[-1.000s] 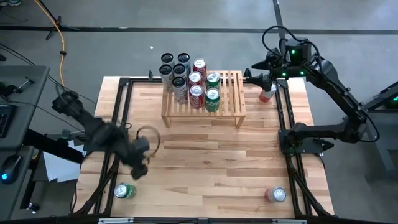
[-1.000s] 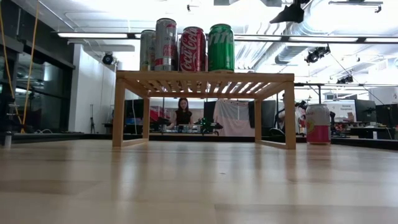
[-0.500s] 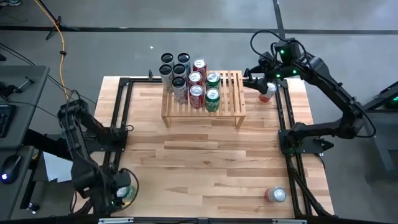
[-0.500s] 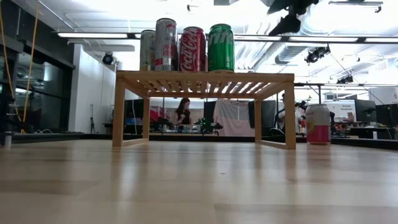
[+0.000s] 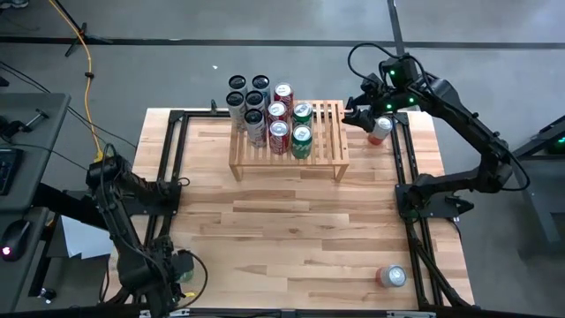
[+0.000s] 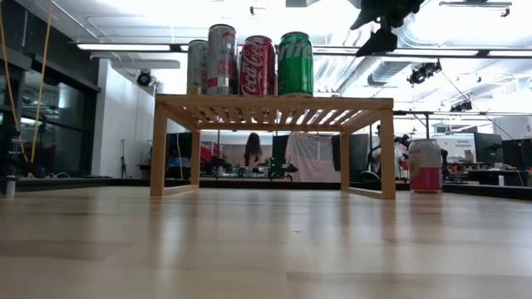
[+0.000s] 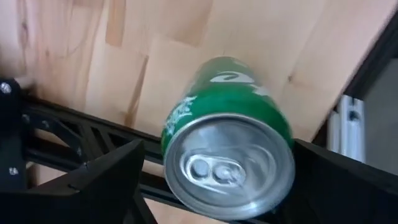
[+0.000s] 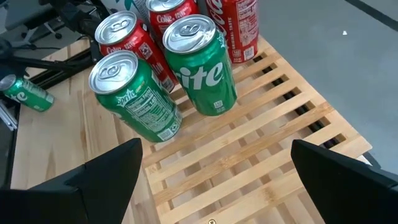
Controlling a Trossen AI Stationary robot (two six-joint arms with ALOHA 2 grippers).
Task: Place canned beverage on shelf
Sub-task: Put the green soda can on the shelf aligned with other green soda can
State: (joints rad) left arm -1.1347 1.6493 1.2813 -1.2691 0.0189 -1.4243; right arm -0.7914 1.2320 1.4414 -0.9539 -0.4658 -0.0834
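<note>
A green aluminium drink can (image 7: 227, 124) is seen standing upright at the 7 o'clock corner of the light wooden table (image 5: 291, 230), its pull-tab end turned to the left wrist camera. The left gripper (image 5: 166, 270) is spread wide with one finger on each side of this can. Nothing is clenched, and whether the fingers touch the can cannot be told. The can is judged to be light if empty, thin-walled and smooth, so it should be taken across the middle of its round body with moderate force. The low light-wood slatted shelf (image 5: 331, 132) is placed at 12 o'clock. Ten standing cans are counted on it: five silver, three red and two green. The right gripper (image 5: 360, 115) hangs released and empty over the shelf's bare end. Two more loose cans are counted: a pink one (image 5: 380, 132) standing at 1 o'clock just beside the shelf, and a red-and-silver one (image 5: 391, 276) standing at 5 o'clock.
</note>
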